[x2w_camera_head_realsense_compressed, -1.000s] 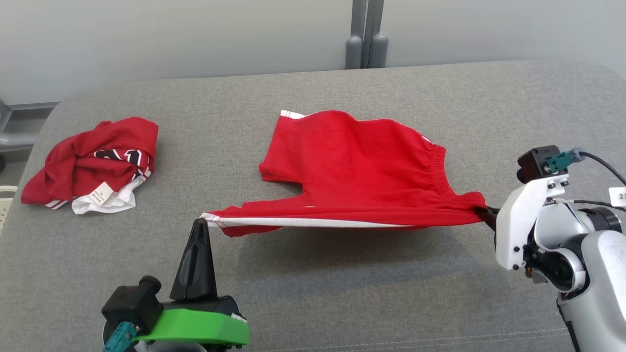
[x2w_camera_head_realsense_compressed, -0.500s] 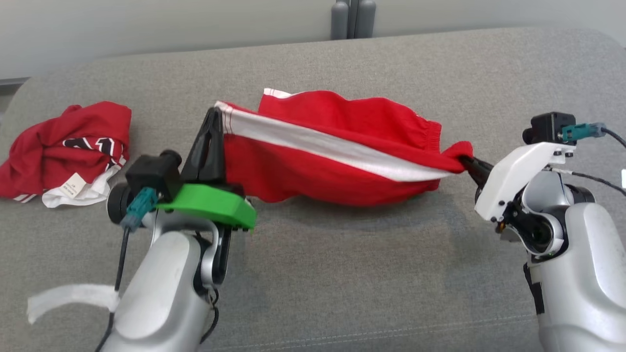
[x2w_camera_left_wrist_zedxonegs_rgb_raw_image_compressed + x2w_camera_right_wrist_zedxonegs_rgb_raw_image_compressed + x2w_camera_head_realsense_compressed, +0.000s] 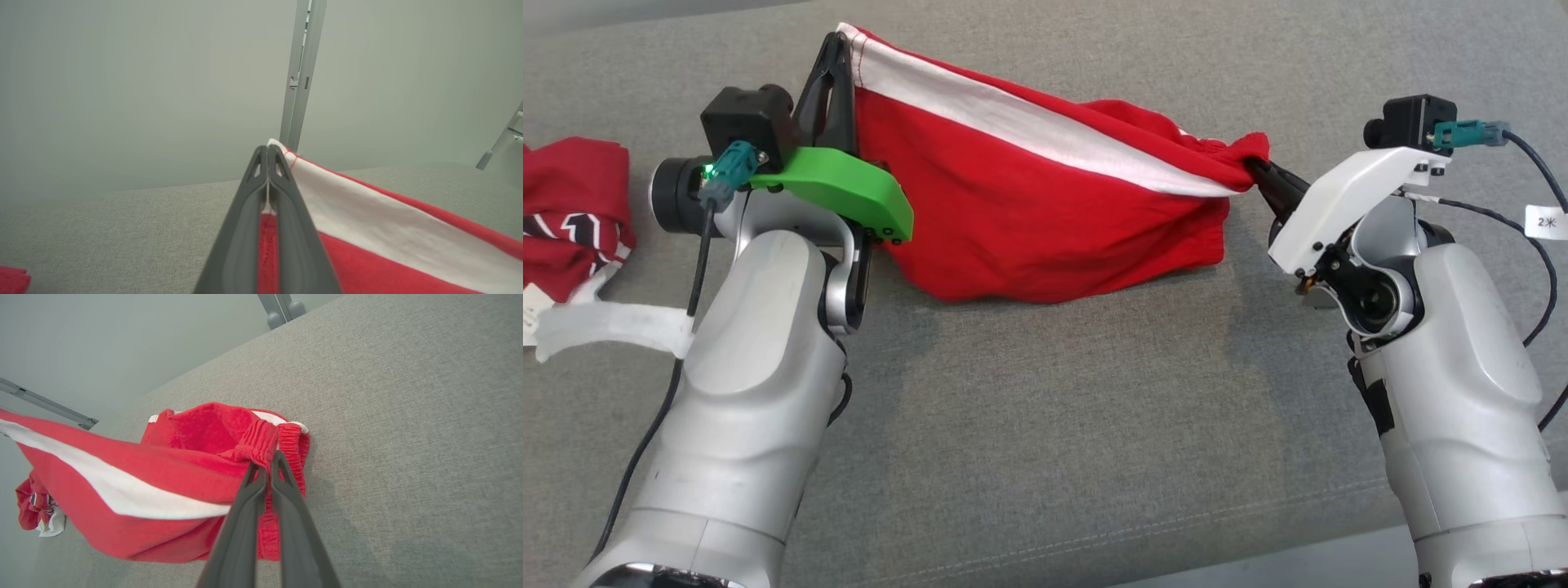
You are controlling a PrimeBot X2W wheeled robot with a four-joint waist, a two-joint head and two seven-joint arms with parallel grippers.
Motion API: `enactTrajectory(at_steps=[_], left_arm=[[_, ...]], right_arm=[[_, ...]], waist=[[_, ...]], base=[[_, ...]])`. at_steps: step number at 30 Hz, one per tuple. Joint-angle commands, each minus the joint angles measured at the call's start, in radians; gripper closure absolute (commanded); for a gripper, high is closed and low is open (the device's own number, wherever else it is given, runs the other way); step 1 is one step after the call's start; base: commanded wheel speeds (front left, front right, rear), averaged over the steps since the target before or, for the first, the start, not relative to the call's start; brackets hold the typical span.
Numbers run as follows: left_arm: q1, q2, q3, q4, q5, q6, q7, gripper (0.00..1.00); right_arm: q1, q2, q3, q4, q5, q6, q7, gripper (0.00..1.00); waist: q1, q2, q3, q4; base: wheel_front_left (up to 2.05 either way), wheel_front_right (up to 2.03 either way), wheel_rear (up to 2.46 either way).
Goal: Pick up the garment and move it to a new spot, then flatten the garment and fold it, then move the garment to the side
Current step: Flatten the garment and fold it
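Left jaws and right jaws are pinching opposite ends of red, white-striped cloth shorts (image 3: 1029, 204), perhaps hanging above the grey fabric counter (image 3: 1054, 425).

The garment (image 3: 1029, 212) is hanging stretched between the left hand (image 3: 837, 41), which is gripping its left corner, and the right hand (image 3: 1254, 167), which is gripping its right end. It is sagging over the middle of the worktop (image 3: 1054, 425). A crumpled second garment (image 3: 572, 212) is lying on the worktop, well left of the left hand.
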Motion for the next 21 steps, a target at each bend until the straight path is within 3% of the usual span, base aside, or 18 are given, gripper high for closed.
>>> enactTrajectory(at_steps=[1, 14, 21], left_arm=[[-0.028, 0.003, 0.000, 0.020, 0.008, -0.006, -0.007, 1.00], [-0.193, 0.005, -0.002, 0.203, 0.040, 0.001, -0.027, 1.00], [-0.264, 0.032, -0.006, 0.270, 0.078, 0.041, -0.027, 1.00]], right_arm=[[-0.020, -0.001, 0.003, 0.014, 0.003, -0.001, -0.016, 1.00], [-0.164, 0.000, 0.066, 0.169, 0.108, -0.001, -0.160, 1.00], [-0.234, -0.001, 0.115, 0.261, 0.135, -0.001, -0.213, 1.00]], waist=[[0.0000, 0.0000, 0.040, -0.038], [0.0000, 0.0000, 0.098, -0.086], [0.0000, 0.0000, 0.131, -0.100]], base=[[0.00, 0.00, 0.00], [0.00, 0.00, 0.00], [0.00, 0.00, 0.00]])
